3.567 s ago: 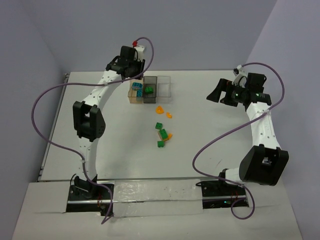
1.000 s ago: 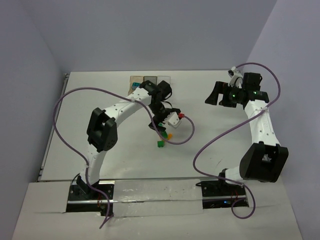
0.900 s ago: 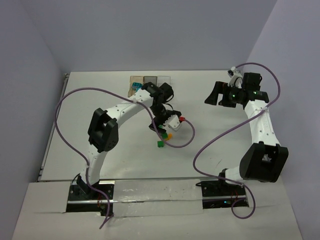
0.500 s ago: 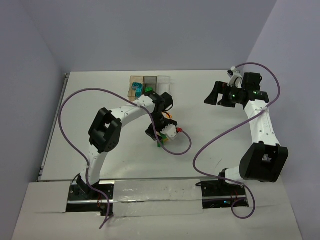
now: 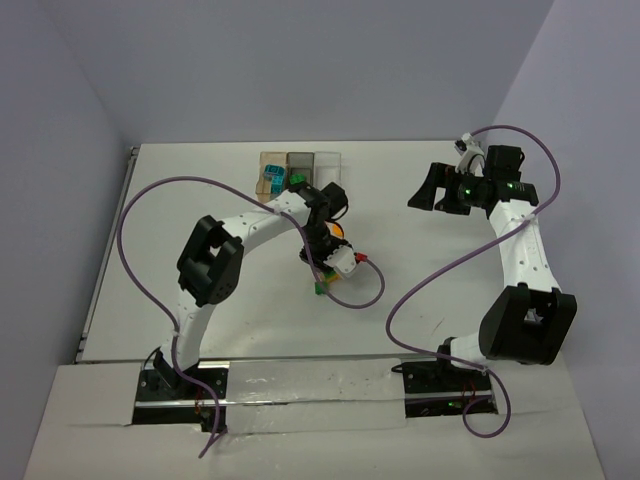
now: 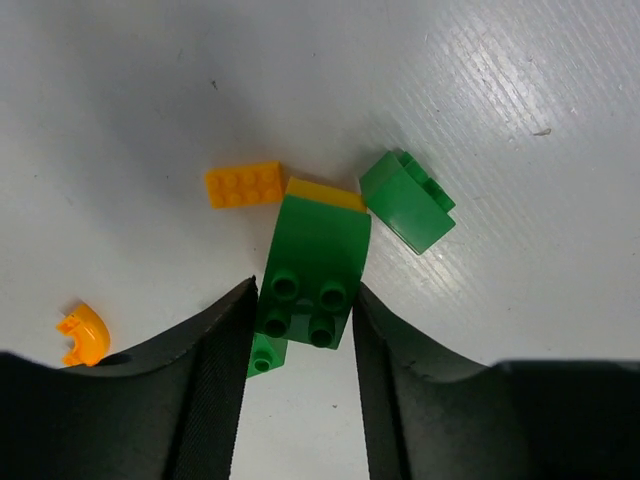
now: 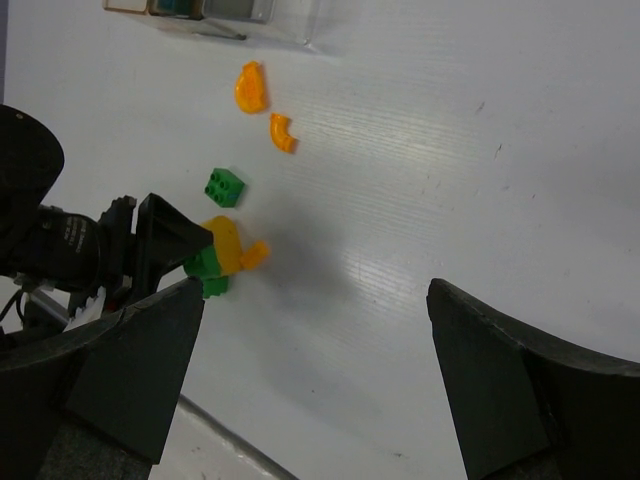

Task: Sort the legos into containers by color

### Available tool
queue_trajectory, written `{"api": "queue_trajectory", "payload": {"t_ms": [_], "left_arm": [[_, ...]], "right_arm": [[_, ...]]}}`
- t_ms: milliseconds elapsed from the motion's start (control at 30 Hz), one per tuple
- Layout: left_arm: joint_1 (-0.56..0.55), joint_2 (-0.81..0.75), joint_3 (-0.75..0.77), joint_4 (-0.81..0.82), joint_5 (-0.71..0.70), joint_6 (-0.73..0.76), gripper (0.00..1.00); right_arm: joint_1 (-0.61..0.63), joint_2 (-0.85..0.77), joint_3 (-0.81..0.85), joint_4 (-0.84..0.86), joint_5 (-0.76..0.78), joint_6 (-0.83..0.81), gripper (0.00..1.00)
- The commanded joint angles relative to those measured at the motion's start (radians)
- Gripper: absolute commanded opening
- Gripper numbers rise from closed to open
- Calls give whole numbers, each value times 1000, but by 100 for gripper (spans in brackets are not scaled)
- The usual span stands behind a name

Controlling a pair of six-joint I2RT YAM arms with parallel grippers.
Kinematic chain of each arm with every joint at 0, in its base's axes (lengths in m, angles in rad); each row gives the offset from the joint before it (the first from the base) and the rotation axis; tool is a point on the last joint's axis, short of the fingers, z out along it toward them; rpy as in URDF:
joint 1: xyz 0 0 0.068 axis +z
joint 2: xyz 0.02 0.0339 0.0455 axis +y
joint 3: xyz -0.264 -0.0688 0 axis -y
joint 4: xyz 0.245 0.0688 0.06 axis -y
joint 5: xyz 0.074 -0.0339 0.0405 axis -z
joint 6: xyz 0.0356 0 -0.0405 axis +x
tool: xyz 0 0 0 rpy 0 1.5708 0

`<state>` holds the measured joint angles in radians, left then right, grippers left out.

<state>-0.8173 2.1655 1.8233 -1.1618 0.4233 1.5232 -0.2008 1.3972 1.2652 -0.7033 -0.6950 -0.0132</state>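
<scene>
Left fingers [image 6: 205,400] clamp a green lego [image 6: 312,268]; right fingers [image 7: 525,385] gape wide apart.

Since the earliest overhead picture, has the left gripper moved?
Yes. The left gripper left the containers at the far side and came nearer and slightly rightward, jaws now on a green brick.

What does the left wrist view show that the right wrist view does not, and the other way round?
Only the left wrist view shows the four studs of the green lego close up, with the fingers of the left end effector against both its sides. Only the right wrist view shows the containers at the top edge and the right end effector, wide open. Both show that green lego with a yellow-orange piece touching it, on the white table.
</scene>
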Motion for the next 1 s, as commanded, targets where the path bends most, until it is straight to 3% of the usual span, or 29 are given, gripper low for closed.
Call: {"api": "queue_trajectory", "payload": {"t_ms": [0, 167, 267, 333, 600, 800, 967], "left_arm": [[-6, -49, 25, 5, 29, 4, 47], [-6, -55, 27, 8, 37, -3, 33], [-3, -72, 33, 25, 65, -62, 17], [15, -90, 65, 26, 118, -130, 0], [187, -262, 74, 170, 363, -600, 0], [363, -467, -110, 488, 567, -1097, 0], [411, -595, -284, 753, 658, -1418, 0]], "right_arm": [[-7, -8, 10, 10, -20, -7, 100], [-6, -4, 11, 10, -20, -5, 100], [-3, -7, 7, 15, -23, -1, 100], [1, -26, -3, 34, -24, 7, 100], [47, -9, 72, 5, -73, -54, 100], [175, -17, 125, -83, -168, -220, 100], [344, -42, 136, -72, -165, -232, 100]]}}
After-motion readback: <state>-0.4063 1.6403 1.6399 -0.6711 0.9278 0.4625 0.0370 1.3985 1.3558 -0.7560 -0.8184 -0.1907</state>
